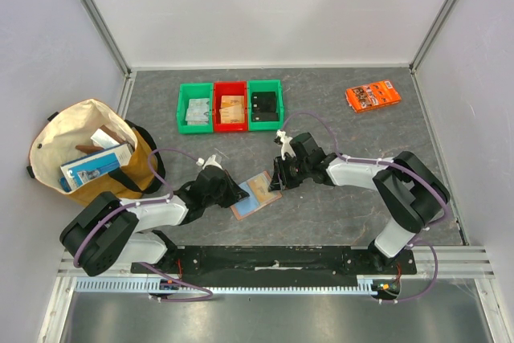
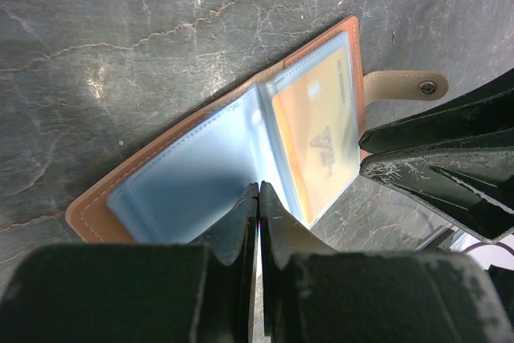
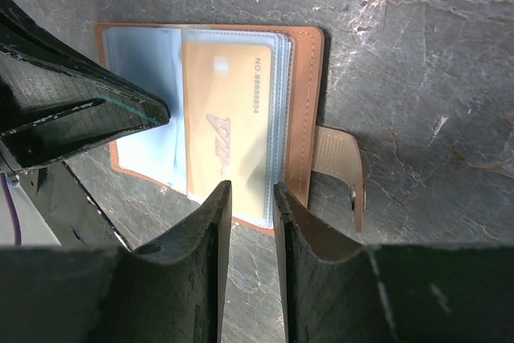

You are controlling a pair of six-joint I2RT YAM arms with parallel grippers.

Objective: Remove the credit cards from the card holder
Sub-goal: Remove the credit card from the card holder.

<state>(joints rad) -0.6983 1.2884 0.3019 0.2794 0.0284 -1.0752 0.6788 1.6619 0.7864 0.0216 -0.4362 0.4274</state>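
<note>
- Left gripper [image 2: 259, 192]: jaws pressed almost together, only a sliver between them. They look to be pinching the near edge of a clear sleeve [image 2: 193, 178] of the card holder [image 2: 90, 213]. The tips hide the contact, so I can't fully confirm it.
- Right gripper [image 3: 251, 192]: jaws a narrow slit apart, nothing visibly clamped. The near edge of the tan card [image 3: 229, 118] sits right at the slit, just past the tips.
- The card holder lies open and flat on the table [image 1: 385, 134], between the two sets of jaws. Left jaws are on the blue sleeve side, right jaws on the card side. The tab [image 3: 341, 158] sticks out just right of the right jaws.
- Step in hand, my read: left anchors the holder, right draws the card out.
- Doing it well:
  - Right jaws should take only the card edge. Catch sleeve plastic or leather too and the whole holder drags.
  - Pull straight back along the sleeve, towards the right wrist. A skewed pull will likely jam the card in the pocket.
  - Keep the left pinch firm, or the holder slides.
- View differences:
  - Right wrist shows the card's print and its edge against the slit.
  - Left wrist shows the sleeve running into the left jaws, and the right fingers only as a black mass.
  - Top view alone shows the bins [image 1: 230, 84], orange packet [image 1: 373, 95] and bag [image 1: 56, 138], all well clear of both jaws. It is too coarse to show any jaw gap.
</note>
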